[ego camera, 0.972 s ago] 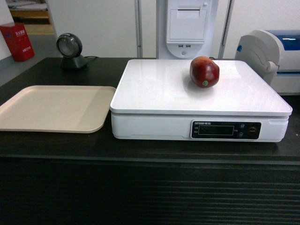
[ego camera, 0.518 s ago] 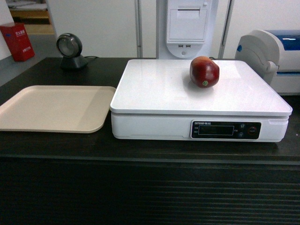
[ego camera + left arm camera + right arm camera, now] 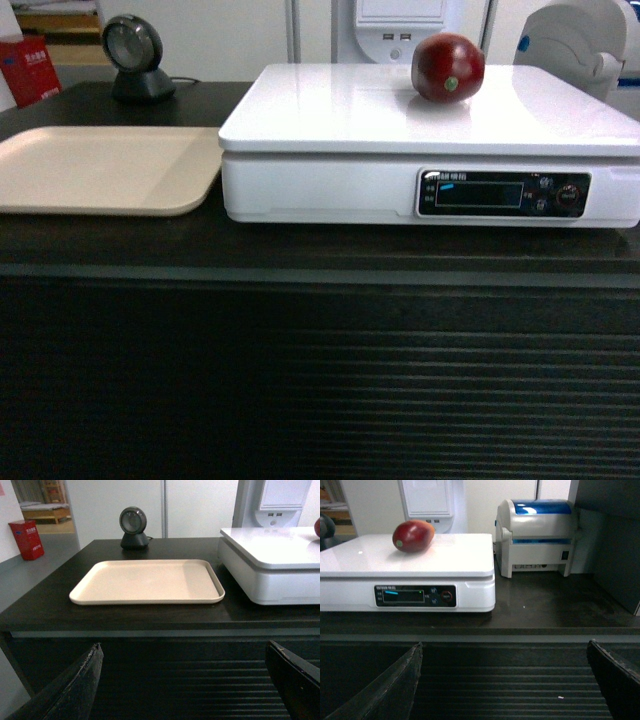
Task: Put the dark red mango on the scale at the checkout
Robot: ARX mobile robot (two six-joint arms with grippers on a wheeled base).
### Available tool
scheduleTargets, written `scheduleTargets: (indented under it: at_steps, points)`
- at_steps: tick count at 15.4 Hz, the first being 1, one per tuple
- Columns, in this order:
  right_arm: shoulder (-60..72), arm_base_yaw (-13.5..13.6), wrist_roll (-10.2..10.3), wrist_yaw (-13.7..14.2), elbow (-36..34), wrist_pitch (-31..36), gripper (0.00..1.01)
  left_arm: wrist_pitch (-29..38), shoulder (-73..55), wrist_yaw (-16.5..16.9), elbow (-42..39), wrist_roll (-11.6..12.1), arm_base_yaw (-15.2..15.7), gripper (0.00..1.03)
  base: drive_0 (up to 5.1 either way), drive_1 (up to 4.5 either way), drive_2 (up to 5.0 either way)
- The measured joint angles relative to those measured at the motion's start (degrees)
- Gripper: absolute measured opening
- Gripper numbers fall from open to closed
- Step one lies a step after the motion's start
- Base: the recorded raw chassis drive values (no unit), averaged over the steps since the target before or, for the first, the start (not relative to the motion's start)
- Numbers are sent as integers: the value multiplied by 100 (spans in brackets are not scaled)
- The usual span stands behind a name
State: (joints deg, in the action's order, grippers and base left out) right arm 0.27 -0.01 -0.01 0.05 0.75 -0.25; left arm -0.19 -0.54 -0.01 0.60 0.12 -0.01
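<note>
The dark red mango (image 3: 447,68) sits on the scale (image 3: 330,110), toward one o'clock. Both grippers, left gripper (image 3: 185,680) and right gripper (image 3: 505,680), hang spread and empty; best leave it undisturbed.

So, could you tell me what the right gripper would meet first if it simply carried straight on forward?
Probably the checkout's ribbed front panel: the open right gripper sits below the countertop edge, with the scale higher up. Depth is unclear.
</note>
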Motion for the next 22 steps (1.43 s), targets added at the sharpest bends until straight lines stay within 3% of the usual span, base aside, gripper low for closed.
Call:
scheduleTargets:
  at_steps: [22]
  points:
    - [0, 0, -2, -4, 0, -4, 98, -17, 0, -2, 0, -9, 0, 98, 0, 0, 0]
